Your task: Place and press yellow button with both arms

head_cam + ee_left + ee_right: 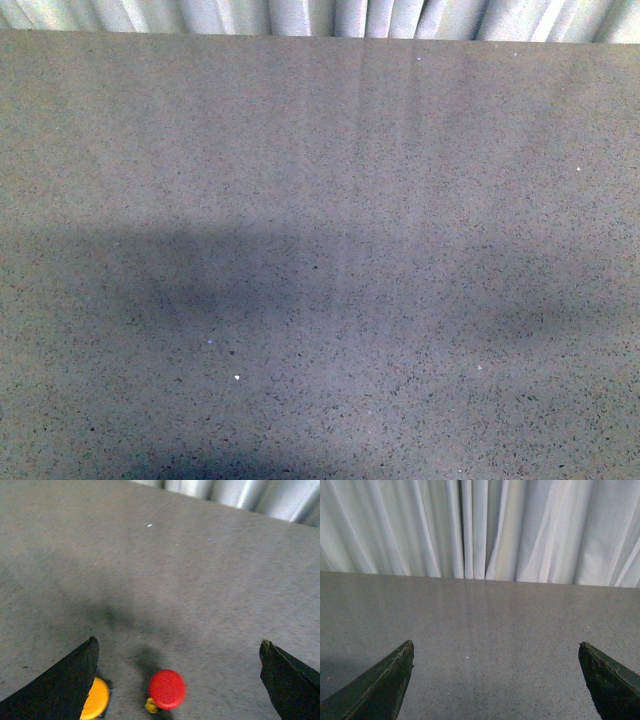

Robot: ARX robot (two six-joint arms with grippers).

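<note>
1. The yellow button [96,699] sits on the desk [210,575], half hidden by the left fingers [55,690], near a red button [167,689].
2. The left fingers and right fingers [370,690] are both spread wide and empty.
3. Likely light and rigid — grasp the body below the slick dome.

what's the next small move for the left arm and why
Probably shift the left gripper sideways until the yellow button sits between its open fingers. Right now the red button shows in the gap instead, and the yellow one is half hidden behind one finger, so lowering here would likely meet the wrong button.
</note>
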